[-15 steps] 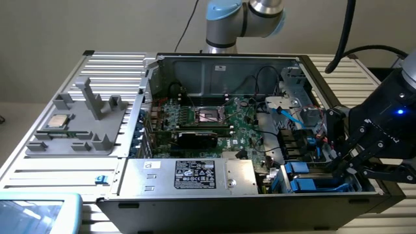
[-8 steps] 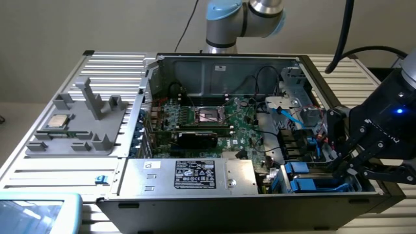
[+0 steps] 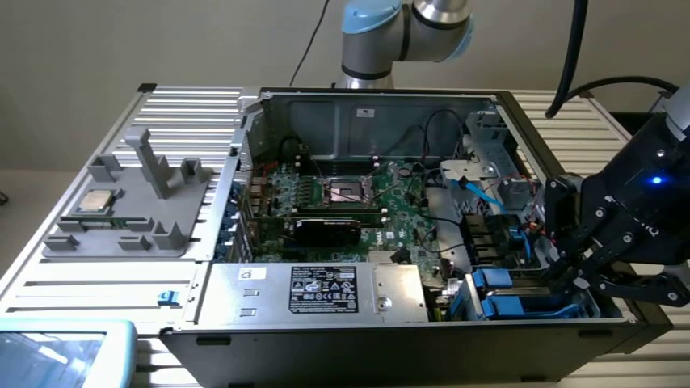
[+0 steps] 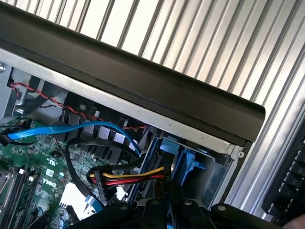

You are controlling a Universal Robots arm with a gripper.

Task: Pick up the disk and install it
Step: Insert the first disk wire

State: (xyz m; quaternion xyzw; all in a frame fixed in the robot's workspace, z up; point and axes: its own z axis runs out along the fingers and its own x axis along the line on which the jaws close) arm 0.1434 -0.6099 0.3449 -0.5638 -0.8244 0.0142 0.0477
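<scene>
Exterior view, disk [image 3: 531, 307]: in the blue bay at the case's [image 3: 377, 356] near corner, on the exterior view's right. It stands on edge, mostly hidden, and its visible blue rail runs along the near wall.
Gripper [image 3: 571, 283]: directly above the disk, reaching into the bay.
Jaws: drawn close, pinching the disk's top edge.
Motherboard [image 3: 356, 206]: farther back, mid-case.
Arm base [image 3: 405, 36]: behind the far wall.

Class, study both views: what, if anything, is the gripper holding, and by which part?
It cannot be told. The gripper is down at the blue drive bay, and its own body hides any grip there.
</scene>
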